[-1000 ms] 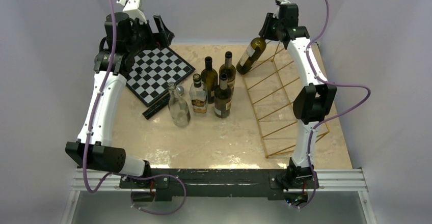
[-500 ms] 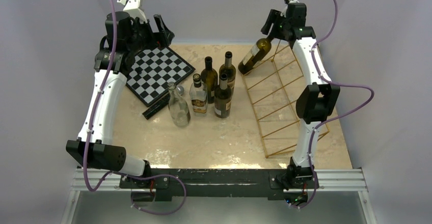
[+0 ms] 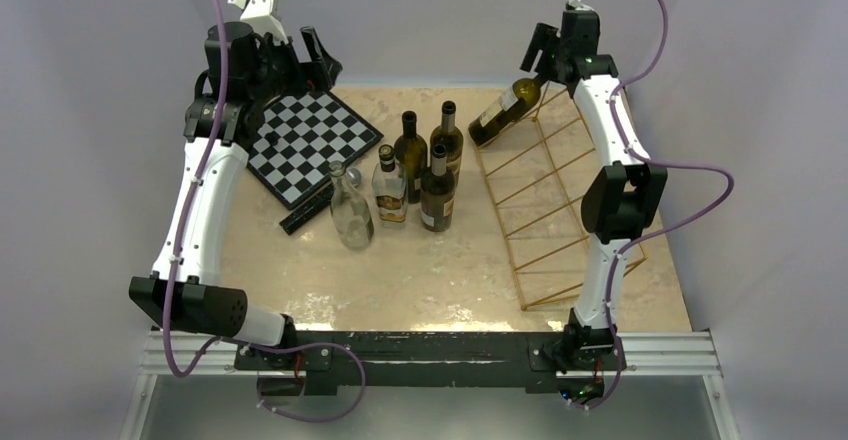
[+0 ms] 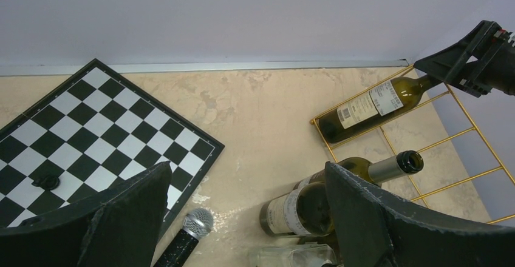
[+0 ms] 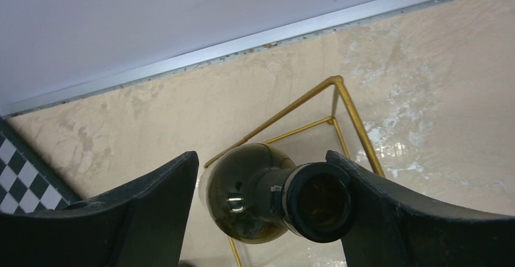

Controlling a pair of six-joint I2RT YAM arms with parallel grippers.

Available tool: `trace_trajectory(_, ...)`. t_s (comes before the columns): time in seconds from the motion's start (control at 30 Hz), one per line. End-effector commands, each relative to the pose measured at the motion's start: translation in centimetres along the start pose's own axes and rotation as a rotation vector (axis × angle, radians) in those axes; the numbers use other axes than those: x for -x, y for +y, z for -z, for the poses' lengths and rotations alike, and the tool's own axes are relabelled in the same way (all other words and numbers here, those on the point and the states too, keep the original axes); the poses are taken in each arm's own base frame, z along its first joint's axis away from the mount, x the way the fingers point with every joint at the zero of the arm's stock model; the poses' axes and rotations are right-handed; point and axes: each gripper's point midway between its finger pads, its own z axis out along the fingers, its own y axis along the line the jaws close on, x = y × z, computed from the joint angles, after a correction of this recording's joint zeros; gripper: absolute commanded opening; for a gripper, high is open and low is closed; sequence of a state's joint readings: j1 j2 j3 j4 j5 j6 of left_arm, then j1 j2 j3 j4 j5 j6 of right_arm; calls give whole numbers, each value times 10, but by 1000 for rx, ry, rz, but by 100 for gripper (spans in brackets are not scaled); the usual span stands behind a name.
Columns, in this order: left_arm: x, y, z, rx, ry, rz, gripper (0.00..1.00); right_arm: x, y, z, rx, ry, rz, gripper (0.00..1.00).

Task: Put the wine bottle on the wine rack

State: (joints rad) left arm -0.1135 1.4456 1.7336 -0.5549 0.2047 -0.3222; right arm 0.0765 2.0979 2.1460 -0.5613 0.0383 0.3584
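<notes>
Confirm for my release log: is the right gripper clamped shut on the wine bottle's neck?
No: the right gripper is open, one finger well clear of the wine bottle.

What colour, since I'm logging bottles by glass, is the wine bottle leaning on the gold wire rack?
Dark olive-green glass wine bottle; clearest in right wrist view.

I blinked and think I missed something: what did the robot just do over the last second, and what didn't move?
The right gripper opened its jaws and shifted a little to the right, with the wine bottle still leaning in the wine rack's far slot. Its jaws now stand wider than the neck, so it seems let go. The left gripper, chessboard and standing bottles stayed put.
</notes>
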Motion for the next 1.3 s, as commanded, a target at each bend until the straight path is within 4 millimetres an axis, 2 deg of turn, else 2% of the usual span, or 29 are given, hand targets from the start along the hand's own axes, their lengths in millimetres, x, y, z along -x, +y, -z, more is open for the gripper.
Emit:
trace_trajectory(0.0, 24, -11, 15, -29, -80, -6, 99, 39, -8, 35, -89, -119, -44, 81)
trace_trajectory(0.23, 21, -10, 15, -27, -74, -4, 99, 47, -19, 50, -153, -158, -55, 83)
trace_trajectory(0.37, 20, -10, 15, -28, -70, -4, 99, 60, -21, 58, -166, -195, -16, 85)
trace_trajectory(0.63, 16, -10, 17, -28, -59, -8, 99, 58, -23, 56, -177, -157, 37, 87)
trace_trajectory(0.8, 13, -8, 20, -21, -54, -19, 99, 65, -21, 75, -164, -181, 37, 86)
trace_trajectory(0.97, 12, -8, 22, -20, -53, -22, 99, 75, -2, 103, -69, -182, 55, 85)
trace_trajectory(1.03, 11, -9, 22, -26, -50, -22, 99, 73, 13, 117, 14, -163, 63, 85)
trace_trajectory(1.17, 11, -11, 23, -35, -48, -23, 99, 66, 46, 152, 196, -135, 119, 85)
trace_trajectory(1.27, 9, -12, 23, -43, -44, -24, 99, 51, 72, 179, 328, -113, 222, 87)
